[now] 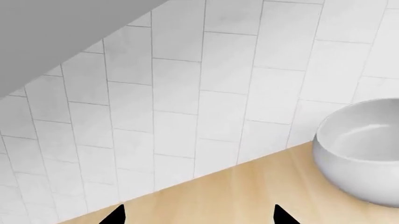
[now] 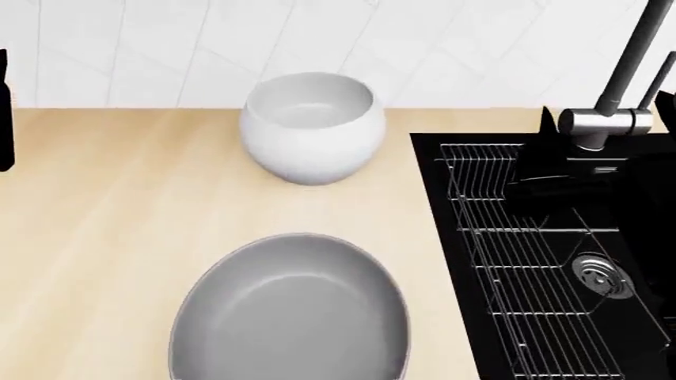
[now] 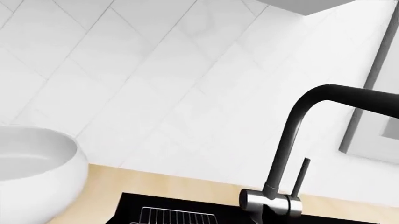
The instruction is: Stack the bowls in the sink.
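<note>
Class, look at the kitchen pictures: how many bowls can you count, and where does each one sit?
2. The white bowl stands on the wooden counter near the tiled wall. The grey bowl sits on the counter nearer the camera. Neither is in the sink.

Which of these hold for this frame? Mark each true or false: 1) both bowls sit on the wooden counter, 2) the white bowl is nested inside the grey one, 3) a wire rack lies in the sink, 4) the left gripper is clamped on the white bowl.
1) True: the white bowl and the grey bowl both rest on the counter.
2) False: they stand apart, the white one nearer the tiled wall.
3) True: the wire rack lies in the black sink.
4) False: the left gripper holds nothing; the bowl is off to its side.
</note>
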Controlling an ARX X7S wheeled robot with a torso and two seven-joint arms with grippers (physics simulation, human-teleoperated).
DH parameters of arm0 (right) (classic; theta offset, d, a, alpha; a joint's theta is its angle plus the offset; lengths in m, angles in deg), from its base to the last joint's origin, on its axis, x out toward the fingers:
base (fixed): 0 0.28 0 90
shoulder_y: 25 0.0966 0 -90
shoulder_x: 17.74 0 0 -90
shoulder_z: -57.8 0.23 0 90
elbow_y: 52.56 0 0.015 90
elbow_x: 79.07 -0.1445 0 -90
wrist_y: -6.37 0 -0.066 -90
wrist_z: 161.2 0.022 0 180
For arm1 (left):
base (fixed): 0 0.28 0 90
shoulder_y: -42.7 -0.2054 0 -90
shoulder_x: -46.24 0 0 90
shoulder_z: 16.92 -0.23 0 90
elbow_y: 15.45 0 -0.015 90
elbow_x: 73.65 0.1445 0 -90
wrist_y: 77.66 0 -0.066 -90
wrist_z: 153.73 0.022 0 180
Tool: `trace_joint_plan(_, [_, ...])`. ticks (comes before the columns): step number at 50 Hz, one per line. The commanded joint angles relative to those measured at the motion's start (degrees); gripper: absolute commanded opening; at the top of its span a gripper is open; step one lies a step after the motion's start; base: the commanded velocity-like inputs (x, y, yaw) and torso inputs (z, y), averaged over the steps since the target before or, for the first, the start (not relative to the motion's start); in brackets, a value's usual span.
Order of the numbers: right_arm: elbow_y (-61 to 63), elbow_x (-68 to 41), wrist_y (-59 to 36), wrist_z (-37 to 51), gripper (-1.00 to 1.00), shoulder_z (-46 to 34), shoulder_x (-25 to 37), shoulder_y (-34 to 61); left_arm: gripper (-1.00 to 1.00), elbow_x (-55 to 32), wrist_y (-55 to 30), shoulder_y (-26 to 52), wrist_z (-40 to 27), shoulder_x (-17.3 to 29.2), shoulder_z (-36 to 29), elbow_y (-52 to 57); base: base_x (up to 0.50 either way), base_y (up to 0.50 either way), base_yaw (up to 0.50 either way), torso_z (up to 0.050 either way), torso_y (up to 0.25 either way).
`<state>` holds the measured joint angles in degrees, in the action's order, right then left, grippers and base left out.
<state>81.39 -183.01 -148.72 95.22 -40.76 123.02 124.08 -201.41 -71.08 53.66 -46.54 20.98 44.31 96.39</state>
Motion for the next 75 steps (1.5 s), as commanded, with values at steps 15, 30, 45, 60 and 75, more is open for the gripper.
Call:
trace_joint_plan(15, [-0.92, -1.39, 0.65, 2.22, 1.00, -2.17, 0.23, 1.18, 1.00, -1.38, 0.81, 2.71, 0.48, 1.07, -2.70, -0.13, 0.41, -0.02, 0.00, 0.000, 0.001])
trace_joint_plan(30, [-3.42, -7.66, 1.70, 7.68, 1.00, -7.41, -2.26, 10.81, 1.00, -4.08, 3.38, 3.23, 1.22, 2.40, -2.87, 0.73, 0.00, 0.00, 0.00, 0.000, 0.000])
trace_joint_plan(45, [-21.04, -13.44, 3.73, 12.35, 1.00, -28.42, -13.06, 35.81, 1.00, -4.73, 5.06, 2.65, 3.23, 3.56, -1.38, 1.89, 0.00, 0.00, 0.00, 0.000, 0.000])
trace_joint_plan(60, [-47.94, -13.81, 10.56, 5.10, 1.00, -30.84, -27.43, 43.75, 1.00, -4.25, 5.75, 2.20, 5.03, 3.57, -0.54, 2.20, 0.00, 0.00, 0.00, 0.000, 0.000])
trace_joint_plan(75, [-65.01, -8.34, 13.80, -4.14, 1.00, -34.24, -35.17, 42.58, 1.00, -3.70, 5.97, 1.96, 5.92, 3.28, -0.67, 2.46, 0.00, 0.00, 0.00, 0.000, 0.000])
